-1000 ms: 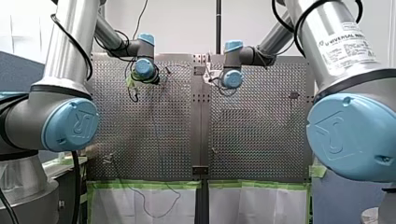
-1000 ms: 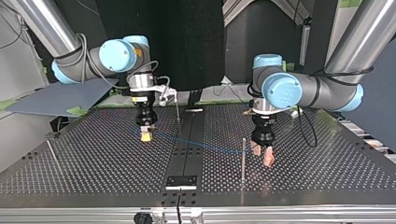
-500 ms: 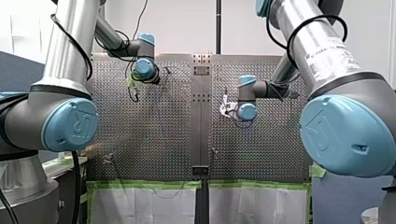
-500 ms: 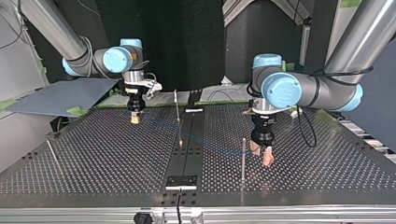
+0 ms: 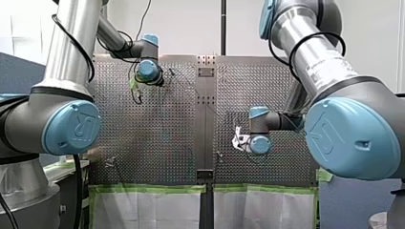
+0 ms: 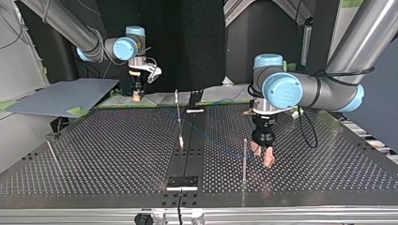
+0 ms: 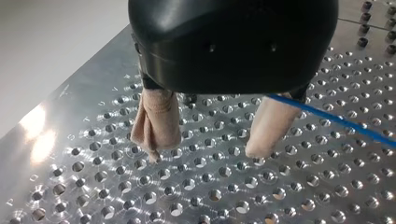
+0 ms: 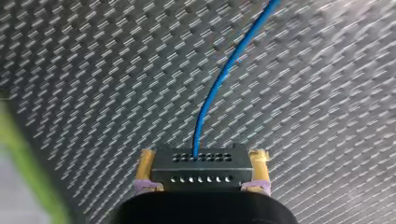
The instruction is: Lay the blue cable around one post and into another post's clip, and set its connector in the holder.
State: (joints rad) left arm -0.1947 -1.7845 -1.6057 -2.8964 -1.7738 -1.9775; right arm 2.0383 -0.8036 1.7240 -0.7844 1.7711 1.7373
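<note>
L arm (image 5: 148,71), R arm (image 5: 260,142) over table (image 5: 167,129).

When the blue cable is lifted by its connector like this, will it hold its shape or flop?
Probably floppy: from the connector shut in my right tool, the blue cable bends away in a loose curve. Likely light: it is thin beside the connector. It would probably trail and drag, as it runs on past my open left tool.
</note>
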